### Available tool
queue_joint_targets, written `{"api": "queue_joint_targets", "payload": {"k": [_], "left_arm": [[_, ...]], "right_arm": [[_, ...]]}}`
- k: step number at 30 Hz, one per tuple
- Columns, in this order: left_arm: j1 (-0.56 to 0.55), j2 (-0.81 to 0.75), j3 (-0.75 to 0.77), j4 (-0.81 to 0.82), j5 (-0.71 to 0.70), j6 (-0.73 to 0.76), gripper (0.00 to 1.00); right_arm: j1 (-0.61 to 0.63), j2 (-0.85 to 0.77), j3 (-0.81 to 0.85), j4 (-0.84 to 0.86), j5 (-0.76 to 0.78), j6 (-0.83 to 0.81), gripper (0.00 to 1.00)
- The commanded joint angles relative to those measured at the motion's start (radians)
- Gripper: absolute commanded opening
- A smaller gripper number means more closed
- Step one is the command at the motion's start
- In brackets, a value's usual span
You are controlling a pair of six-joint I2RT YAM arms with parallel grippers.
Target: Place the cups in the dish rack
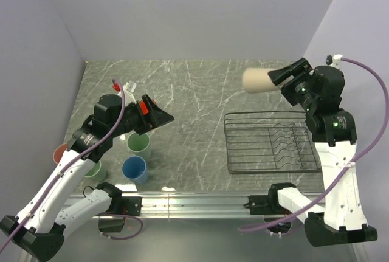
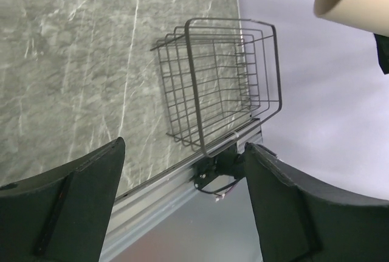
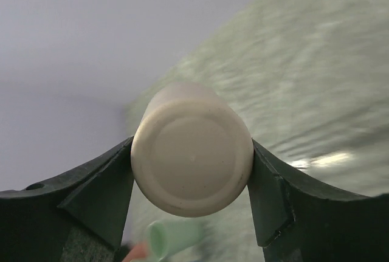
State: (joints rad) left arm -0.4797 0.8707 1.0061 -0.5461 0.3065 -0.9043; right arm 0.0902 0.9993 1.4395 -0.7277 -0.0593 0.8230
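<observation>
Even soft light, shadows faint. Right wrist bg blurred, glare streak on table [image 3: 316,162]; other views sharp.

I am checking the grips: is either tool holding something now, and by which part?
The right tool holds the beige cup sideways, by its side walls near the base. The left tool is open and holds nothing.

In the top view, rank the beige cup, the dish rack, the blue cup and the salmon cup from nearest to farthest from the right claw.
1. The beige cup, gripped in the right claw itself.
2. The dish rack, on the right, just below the claw in this view.
3. The blue cup, on the left near the front edge.
4. The salmon cup, far left, partly behind the left arm.
</observation>
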Motion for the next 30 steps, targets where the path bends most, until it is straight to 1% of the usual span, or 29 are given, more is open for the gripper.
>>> {"api": "queue_joint_targets", "payload": {"k": [1,2,4,6,7,11,13,15,17,21,26,30], "left_arm": [[-0.002,-0.030,-0.020,-0.040,-0.009,0.042,0.84],[-0.002,-0.035,-0.023,-0.044,-0.004,0.048,0.84],[-0.003,-0.047,-0.032,-0.054,0.000,0.057,0.84],[-0.003,-0.055,-0.037,-0.063,0.013,0.071,0.84],[-0.003,-0.053,-0.040,-0.063,0.016,0.074,0.83],[-0.002,-0.050,-0.037,-0.071,0.031,0.081,0.82],[-0.003,-0.045,-0.037,-0.063,0.042,0.073,0.81],[-0.002,-0.039,-0.035,-0.060,0.054,0.070,0.81],[-0.002,-0.027,-0.031,-0.063,0.060,0.068,0.80],[-0.002,-0.001,-0.008,-0.090,0.065,0.081,0.79],[-0.003,0.025,0.031,-0.126,0.069,0.087,0.78],[-0.003,0.053,0.054,-0.143,0.072,0.084,0.76]], "right_arm": [[-0.085,0.062,0.056,-0.275,0.229,-0.125,0.00],[-0.127,0.091,0.065,-0.303,0.292,-0.137,0.00],[-0.197,0.116,0.076,-0.343,0.337,-0.153,0.00],[-0.234,0.137,0.076,-0.352,0.389,-0.179,0.00],[-0.275,0.140,0.072,-0.352,0.392,-0.189,0.00],[-0.332,0.182,0.061,-0.378,0.467,-0.225,0.00],[-0.354,0.182,0.024,-0.368,0.507,-0.248,0.00],[-0.405,0.176,-0.032,-0.348,0.503,-0.262,0.00],[-0.458,0.165,-0.076,-0.312,0.466,-0.275,0.00],[-0.529,0.154,-0.186,-0.262,0.434,-0.285,0.00],[-0.598,0.179,-0.246,-0.196,0.397,-0.285,0.00],[-0.658,0.206,-0.275,-0.139,0.296,-0.265,0.00]]}}
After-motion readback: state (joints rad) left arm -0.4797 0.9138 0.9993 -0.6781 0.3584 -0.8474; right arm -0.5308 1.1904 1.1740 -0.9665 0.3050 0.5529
